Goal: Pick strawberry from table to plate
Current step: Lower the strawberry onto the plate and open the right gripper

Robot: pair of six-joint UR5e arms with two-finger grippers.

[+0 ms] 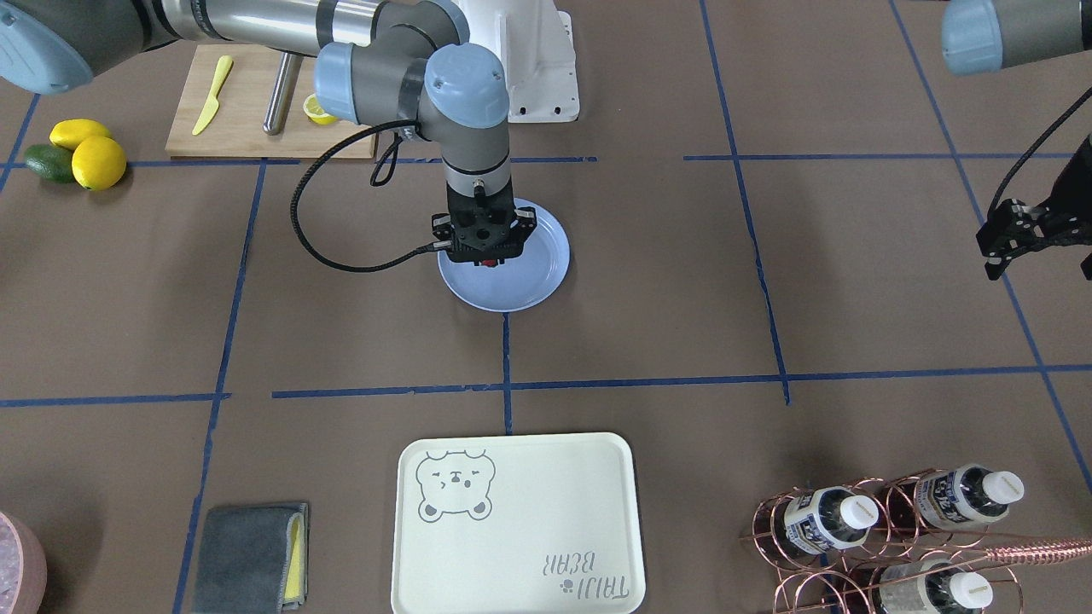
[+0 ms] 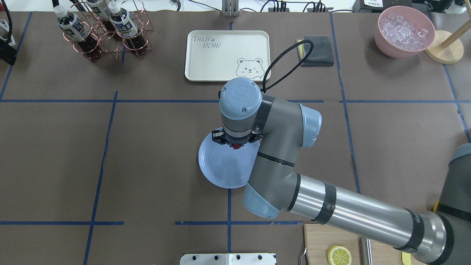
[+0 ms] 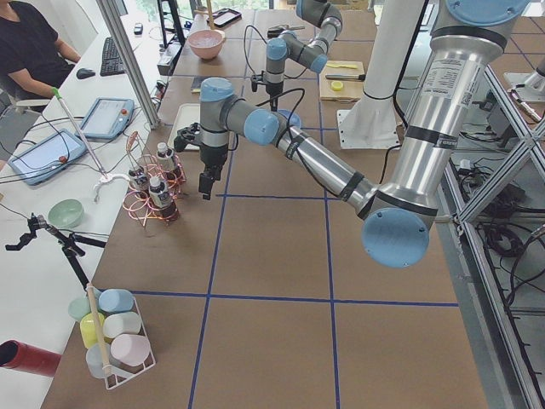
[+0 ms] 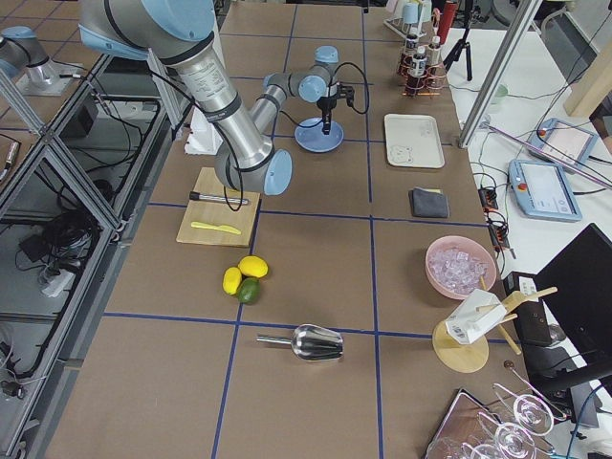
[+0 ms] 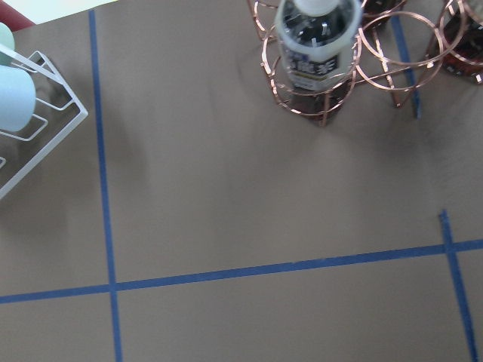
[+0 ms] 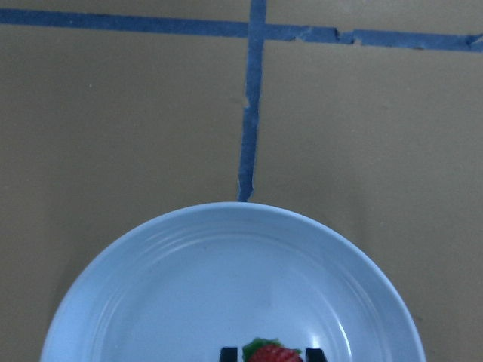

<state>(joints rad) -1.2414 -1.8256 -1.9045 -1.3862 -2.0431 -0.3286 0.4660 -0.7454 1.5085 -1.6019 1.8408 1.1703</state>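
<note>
Bright, even light; soft wrist-view blur

Strawberry (image 2: 236, 146) mostly hidden under right end effector (image 1: 486, 254).

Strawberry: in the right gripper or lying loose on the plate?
In the grip: fingertips of the right gripper closely flank the strawberry, over the plate. Touching the plate: cannot tell.

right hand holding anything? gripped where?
Yes: the strawberry, pinched across its sides between the right hand's fingertips, over the plate.
</note>
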